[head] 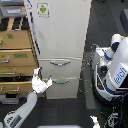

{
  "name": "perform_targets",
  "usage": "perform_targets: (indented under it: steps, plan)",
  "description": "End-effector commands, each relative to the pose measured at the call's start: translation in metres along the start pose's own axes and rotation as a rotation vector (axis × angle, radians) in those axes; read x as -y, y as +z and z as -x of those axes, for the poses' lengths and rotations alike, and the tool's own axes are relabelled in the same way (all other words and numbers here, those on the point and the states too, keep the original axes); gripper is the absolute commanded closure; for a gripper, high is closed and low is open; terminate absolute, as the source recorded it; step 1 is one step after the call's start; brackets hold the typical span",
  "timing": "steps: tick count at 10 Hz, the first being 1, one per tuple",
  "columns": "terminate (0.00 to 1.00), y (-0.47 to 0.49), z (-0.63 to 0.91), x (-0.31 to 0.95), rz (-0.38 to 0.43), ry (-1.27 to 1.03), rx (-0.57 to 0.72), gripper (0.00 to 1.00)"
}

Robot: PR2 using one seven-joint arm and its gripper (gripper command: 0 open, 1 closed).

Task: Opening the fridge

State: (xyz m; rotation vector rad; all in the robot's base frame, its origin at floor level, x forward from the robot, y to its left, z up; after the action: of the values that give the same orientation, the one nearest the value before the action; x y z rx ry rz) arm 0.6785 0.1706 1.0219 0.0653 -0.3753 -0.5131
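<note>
The white fridge (60, 45) stands in the middle, beside a wooden cabinet (17, 60). The gripper (45, 83) is at the bottom drawer's handle (61, 80). I cannot tell how wide its fingers are. Next: grab and pull.

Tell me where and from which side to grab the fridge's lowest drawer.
Take the fridge's bottom drawer handle, the curved silver bar across its front. Approach from the front: it bows outward, probably leaving room for fingers behind. The end effector is already at its left end in the exterior view.
</note>
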Motion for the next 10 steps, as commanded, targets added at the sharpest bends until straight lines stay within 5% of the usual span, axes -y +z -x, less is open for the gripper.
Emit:
perform_targets:
  steps: [1,10]
  plan:
    - [0.0,-0.007,-0.075,-0.136,-0.16,0.471,-0.29,0.0]
    - [0.0,0.006,-0.12,-0.197,-0.158,0.55,-0.297,0.0]
